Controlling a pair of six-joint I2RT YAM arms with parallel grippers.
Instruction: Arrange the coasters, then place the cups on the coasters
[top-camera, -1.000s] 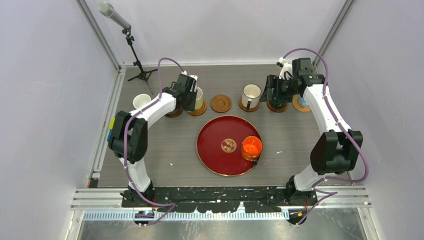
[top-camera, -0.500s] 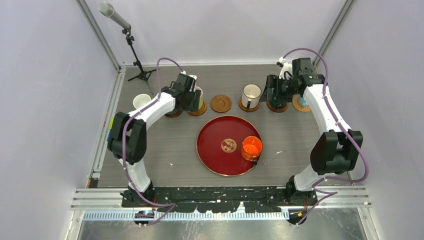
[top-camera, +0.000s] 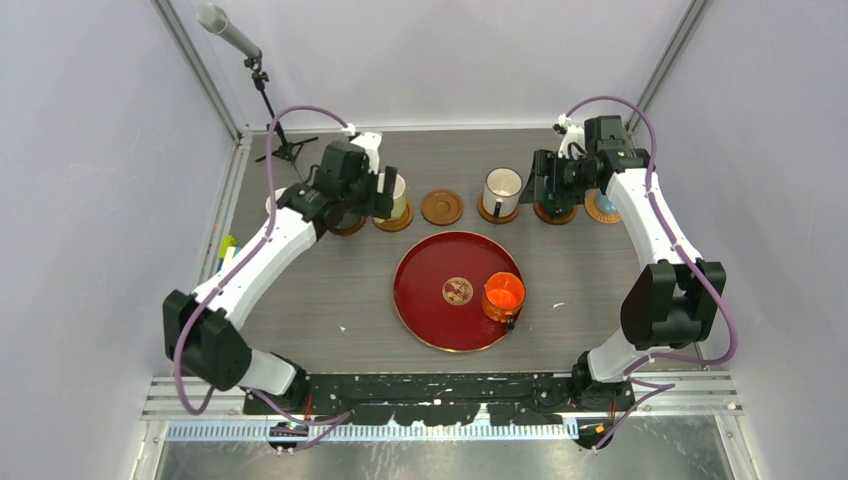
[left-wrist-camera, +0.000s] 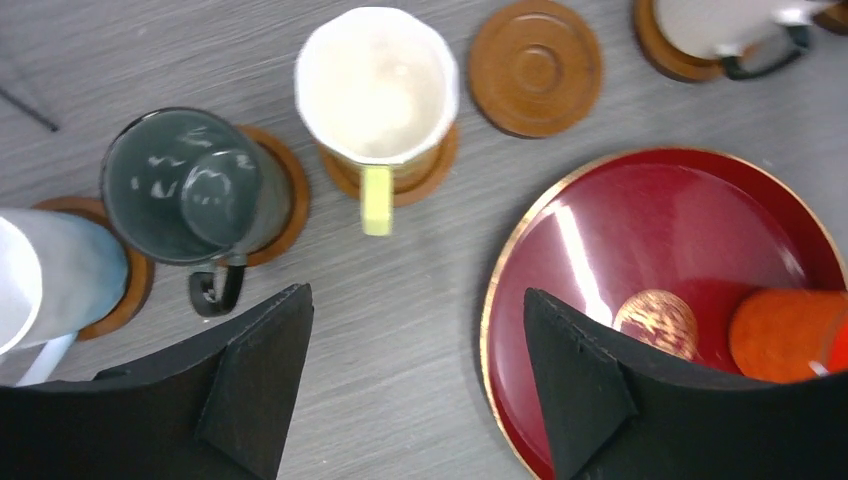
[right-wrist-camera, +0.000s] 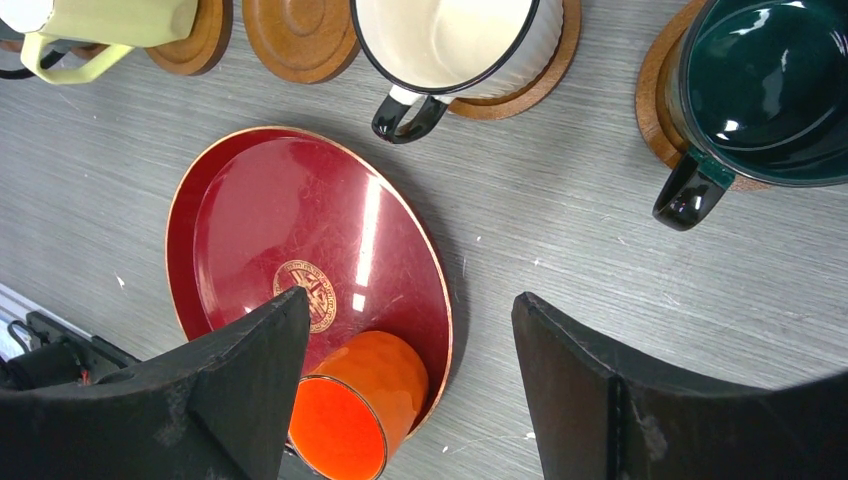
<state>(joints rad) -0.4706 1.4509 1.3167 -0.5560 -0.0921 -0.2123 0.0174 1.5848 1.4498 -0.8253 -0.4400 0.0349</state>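
L gripper (left-wrist-camera: 412, 292) wide open, empty; glossy faceted yellow cup (left-wrist-camera: 378, 85) at 12 on round wood coaster (left-wrist-camera: 425, 183). R gripper (right-wrist-camera: 408, 297) open, empty too.

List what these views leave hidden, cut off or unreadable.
Top view: dark teal cup hidden under the right arm's wrist; tray emblem too small to read.
Left wrist view: leftmost cup cut by the frame edge.
Right wrist view: orange cup partly behind a pincer finger, handle unseen.
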